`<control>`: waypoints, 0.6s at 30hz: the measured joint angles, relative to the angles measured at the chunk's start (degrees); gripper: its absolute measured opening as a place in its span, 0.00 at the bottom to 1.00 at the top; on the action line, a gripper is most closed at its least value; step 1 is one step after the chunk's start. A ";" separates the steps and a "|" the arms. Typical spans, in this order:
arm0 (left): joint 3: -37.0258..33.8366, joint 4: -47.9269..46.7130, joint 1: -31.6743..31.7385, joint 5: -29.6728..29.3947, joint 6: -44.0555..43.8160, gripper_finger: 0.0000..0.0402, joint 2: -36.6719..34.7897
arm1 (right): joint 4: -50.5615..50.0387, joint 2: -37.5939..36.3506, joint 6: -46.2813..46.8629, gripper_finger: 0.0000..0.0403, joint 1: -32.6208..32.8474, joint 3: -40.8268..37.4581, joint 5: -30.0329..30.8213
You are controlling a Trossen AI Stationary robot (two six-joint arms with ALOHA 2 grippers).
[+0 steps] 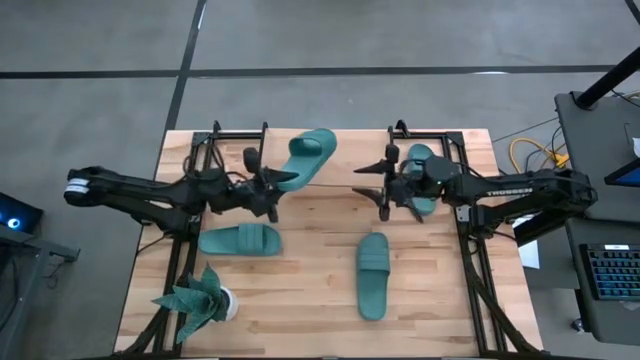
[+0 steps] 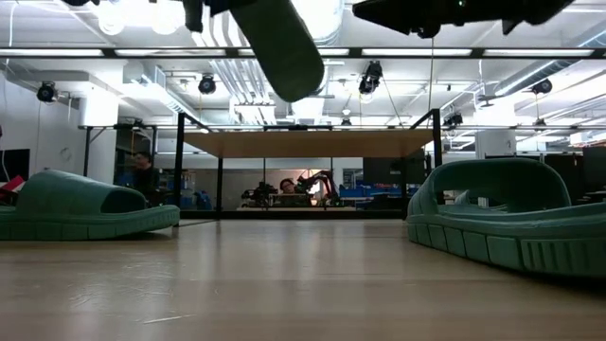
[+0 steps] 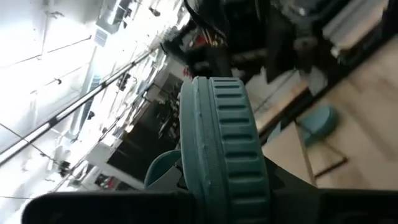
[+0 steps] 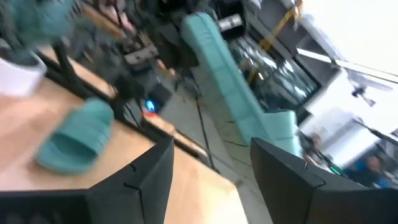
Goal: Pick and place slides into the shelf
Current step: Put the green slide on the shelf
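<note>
Over the wooden tabletop [image 1: 310, 290] the left gripper [image 1: 268, 185], clamped on a raised slide [image 1: 308, 155] whose long axis slants toward the shelf [image 2: 308, 144] at the far edge, sits about as near it as the right gripper [image 1: 385, 185], which hangs with jaws apart.

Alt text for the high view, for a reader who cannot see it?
Seen from above, the left gripper holds one teal slide lifted over the far table edge, while the right gripper, jaws open, hangs over a slide on the table. Two more slides and a potted plant lie nearer.
</note>
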 joint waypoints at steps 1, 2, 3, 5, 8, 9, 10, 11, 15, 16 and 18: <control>0.00 0.00 -0.04 -1.22 1.28 0.11 0.49 | -1.35 0.00 -0.75 0.50 0.62 0.73 1.83; 0.00 0.03 -0.05 -2.62 2.63 0.11 1.03 | -2.31 0.00 -1.24 0.50 1.18 1.30 3.12; 0.00 -0.01 -0.02 -4.02 4.19 0.11 1.36 | -2.61 0.00 -1.38 0.50 1.78 1.74 3.94; 0.00 0.00 0.02 -7.60 8.21 0.11 2.15 | -3.09 0.00 -2.37 0.50 2.81 2.48 4.05; 0.02 0.01 0.02 -11.45 12.12 0.11 3.62 | -3.47 0.00 -4.61 0.50 4.22 3.18 4.06; 0.04 -0.06 0.02 -11.71 12.90 0.11 4.06 | -3.47 0.00 -5.35 0.50 4.64 3.24 4.06; 0.03 -0.16 0.02 -11.65 13.59 0.11 4.47 | -3.47 0.00 -5.92 0.50 4.94 3.24 4.06; 0.01 -0.14 0.01 -11.66 14.22 0.11 5.00 | -3.44 0.00 -6.00 0.50 5.18 3.24 4.06; 0.03 -0.34 -0.01 -11.82 14.96 0.11 7.51 | -3.09 0.00 -4.75 0.50 5.31 3.27 4.75; 0.21 -0.58 -0.01 -12.25 15.82 0.11 8.21 | -3.07 0.00 -4.50 0.50 5.30 3.27 6.07; 0.66 -0.70 -0.01 -13.32 17.49 0.11 9.57 | -3.03 0.00 -3.98 0.50 5.30 3.27 10.02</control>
